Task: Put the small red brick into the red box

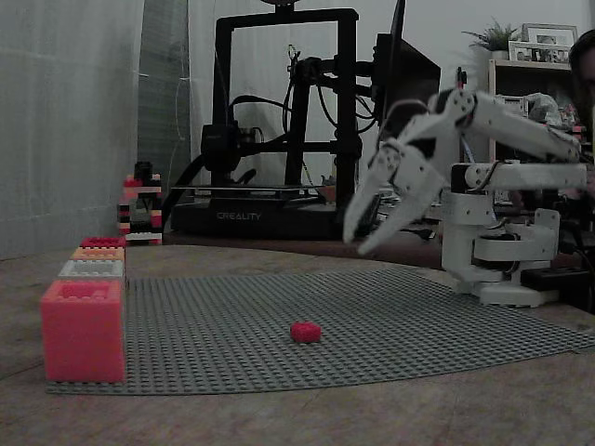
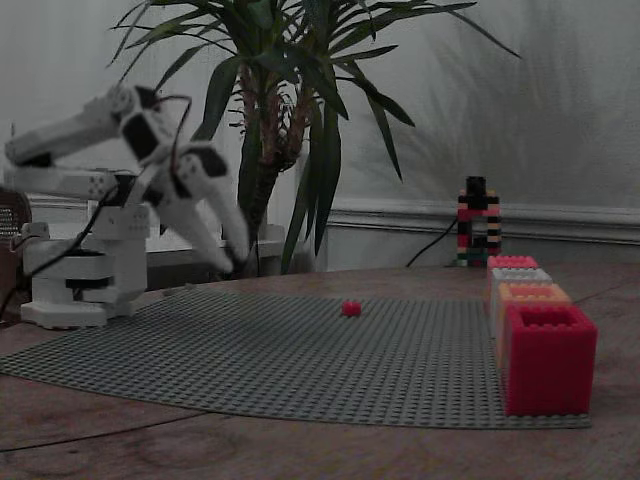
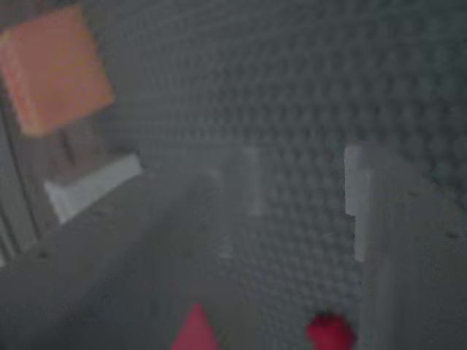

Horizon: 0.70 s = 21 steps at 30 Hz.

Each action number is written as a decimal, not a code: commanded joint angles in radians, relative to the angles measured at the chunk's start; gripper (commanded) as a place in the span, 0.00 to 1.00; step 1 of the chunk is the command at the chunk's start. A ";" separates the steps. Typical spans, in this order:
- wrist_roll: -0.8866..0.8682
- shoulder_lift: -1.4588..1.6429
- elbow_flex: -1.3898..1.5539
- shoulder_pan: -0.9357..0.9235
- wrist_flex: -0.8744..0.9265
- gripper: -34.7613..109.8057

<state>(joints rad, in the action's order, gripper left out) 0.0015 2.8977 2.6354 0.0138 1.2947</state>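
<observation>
In a fixed view the red box [image 2: 547, 360] stands nearest, at the right front corner of the grey studded mat [image 2: 300, 355], first in a row of boxes running back: orange [image 2: 531, 294], grey [image 2: 520, 275] and a pinkish one [image 2: 511, 262]. In the opposite fixed view the row sits at the mat's left edge, with the pinkish box [image 1: 83, 330] nearest and the red box [image 1: 102, 242] at the far end. The brick [image 2: 350, 308] lies alone on the mat, well apart from the boxes. The white gripper [image 1: 358, 240] hangs in the air above the mat, tilted down, its two fingers only slightly apart and holding nothing. In the blurred wrist view the brick [image 3: 330, 332] shows at the bottom edge, beside the right finger [image 3: 357, 197]. Behind the row stands a striped brick tower [image 2: 477, 222]. A 3D printer [image 1: 279, 130] sits behind the table, and a plant [image 2: 290, 110] at the opposite side.
</observation>
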 commanded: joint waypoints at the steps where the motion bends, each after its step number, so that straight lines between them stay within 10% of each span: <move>1: 0.031 -0.206 -0.215 0.091 -0.003 0.33; 21: -0.069 -1.302 -0.888 0.465 -0.067 0.39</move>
<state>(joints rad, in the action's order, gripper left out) -0.0307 1.6567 1.8699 0.4295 1.2057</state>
